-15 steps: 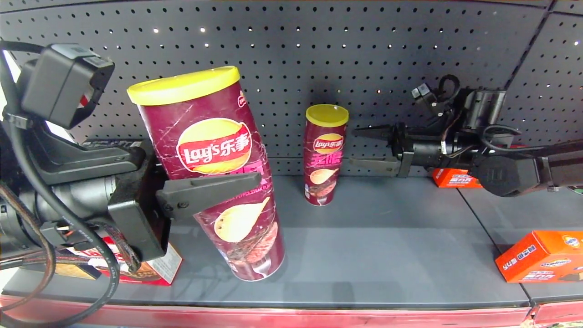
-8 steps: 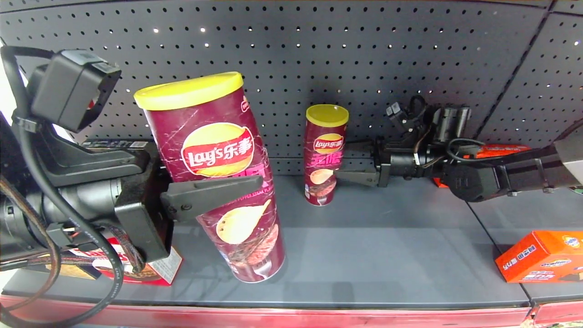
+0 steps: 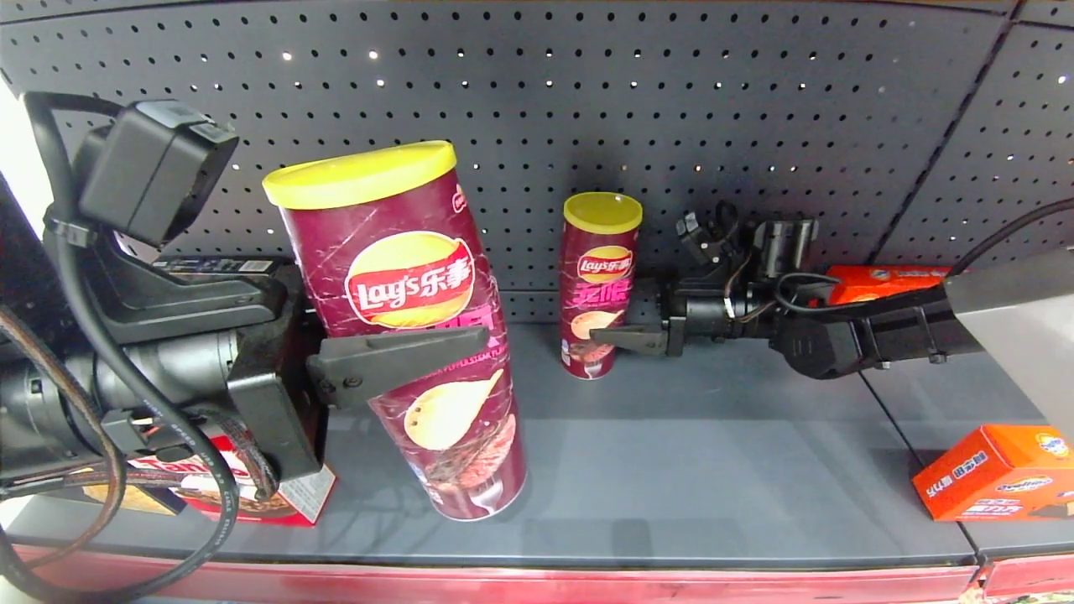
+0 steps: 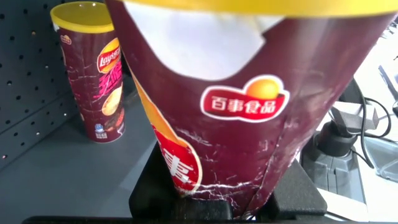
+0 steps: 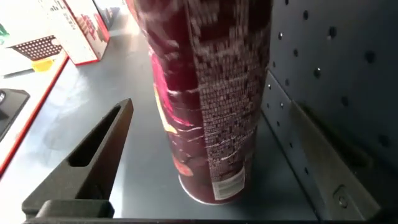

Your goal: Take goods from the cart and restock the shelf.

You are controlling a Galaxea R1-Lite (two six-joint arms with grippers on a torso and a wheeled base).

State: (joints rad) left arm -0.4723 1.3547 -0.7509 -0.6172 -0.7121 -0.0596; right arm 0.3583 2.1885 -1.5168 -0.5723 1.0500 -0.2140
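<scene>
Over the last second the right jaws come in sideways along the perforated dark pegboard wall (image 3: 587, 101). They were just to the right of the small-looking maroon chip tube with a yellow lid (image 3: 597, 285) (image 5: 211, 93); now that tube stands upright between them. The right jaws are apart, with a gap on each side of the tube. One jaw lies just beside the wall.

The left jaws stay clamped on the large maroon cardboard chip tube with a yellow plastic lid (image 3: 403, 277) (image 4: 249, 112), gripping its middle. This tube is tilted, though its lid has swung a little nearer upright, and its base is down at the dark grey metal shelf (image 3: 713, 470).

Between the two pairs of jaws the shelf is bare, and the bare strip runs forward to the red front lip (image 3: 537, 583). A red-and-white carton (image 3: 289, 495) lies just below the left jaws. One orange box (image 3: 881, 281) sits behind the right arm, another (image 3: 998, 474) well out from the right jaws near the front edge.
</scene>
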